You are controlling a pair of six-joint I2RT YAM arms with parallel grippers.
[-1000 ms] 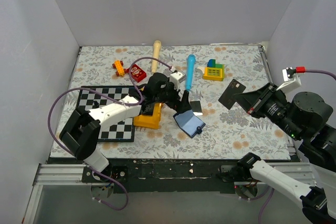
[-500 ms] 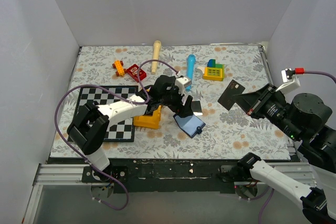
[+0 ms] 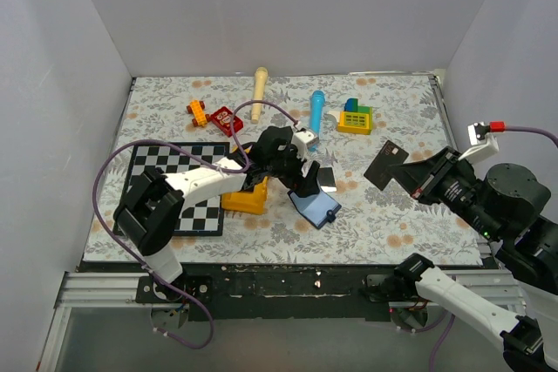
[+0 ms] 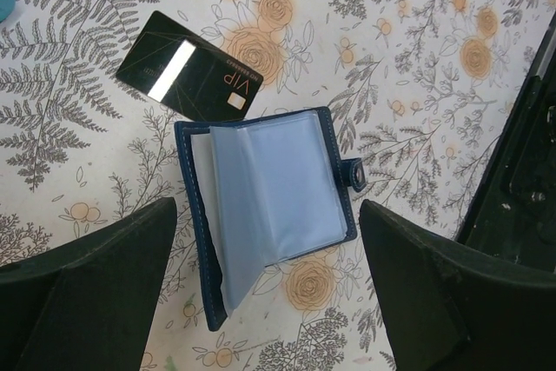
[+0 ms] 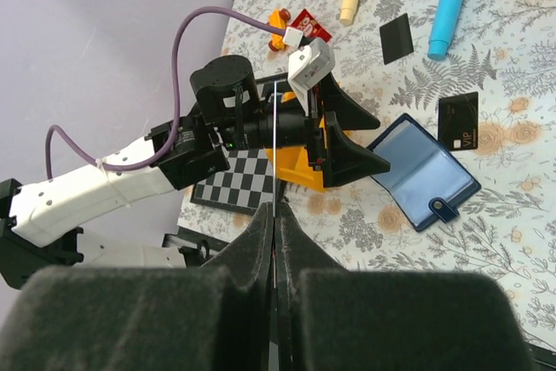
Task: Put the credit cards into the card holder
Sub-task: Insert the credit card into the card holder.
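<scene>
The card holder [image 4: 269, 202] lies open on the floral cloth, light blue pockets up, navy rim and snap tab at its right; it also shows in the top view [image 3: 316, 207] and the right wrist view [image 5: 423, 183]. One black credit card [image 4: 191, 78] marked VIP lies flat just beyond it, also seen from above [image 3: 326, 179]. My left gripper [image 4: 269, 301] is open and empty, hovering over the card holder [image 3: 302, 182]. My right gripper [image 5: 274, 215] is shut on the second credit card [image 3: 385, 163], held in the air right of the card holder, edge-on in the right wrist view [image 5: 274, 149].
A checkerboard [image 3: 174, 189] and a yellow block [image 3: 246, 199] lie left of the card holder. Behind are an orange toy [image 3: 198, 111], a red item [image 3: 229, 119], a wooden stick [image 3: 259, 91], a blue marker [image 3: 316, 118] and a yellow toy block [image 3: 355, 118]. A small black flat piece [image 5: 399, 38] lies between stick and marker.
My left gripper came down a little over the card holder and is still moving. My right gripper with its card has sunk slightly lower.
</scene>
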